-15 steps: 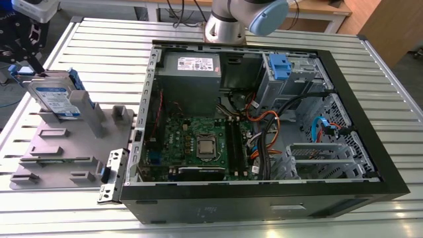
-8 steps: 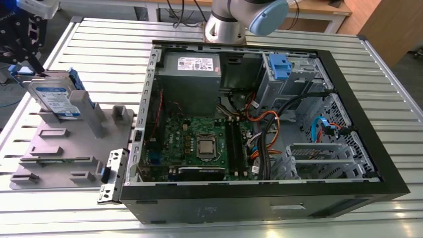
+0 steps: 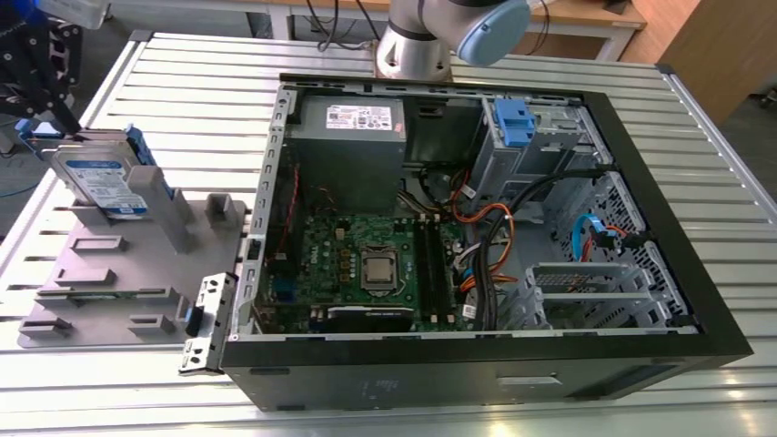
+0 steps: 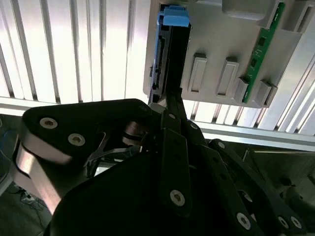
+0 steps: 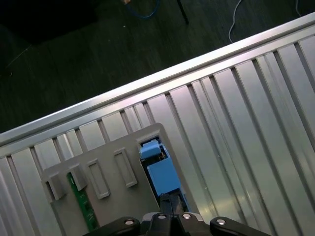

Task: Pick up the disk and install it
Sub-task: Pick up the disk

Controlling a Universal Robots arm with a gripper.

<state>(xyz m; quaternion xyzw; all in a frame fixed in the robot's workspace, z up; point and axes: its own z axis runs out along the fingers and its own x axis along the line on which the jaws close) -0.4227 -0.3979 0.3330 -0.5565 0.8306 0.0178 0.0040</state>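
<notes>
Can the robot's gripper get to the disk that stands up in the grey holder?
Probably yes. The disk stands upright in the grey holder, its blue handle bare on top, and in the first wrist view the gripper hangs right by that handle with nothing between them.

Open computer case beside holder (image 3: 109, 264) with disk (image 3: 104, 177)

My arm (image 3: 413, 45) stands as an upright grey tube at the top of the exterior view, with a pale blue joint cap (image 3: 492, 32). My gripper (image 4: 171, 96) is black; its linkage bars (image 4: 174, 162) converge toward the tip in both wrist views.
</notes>
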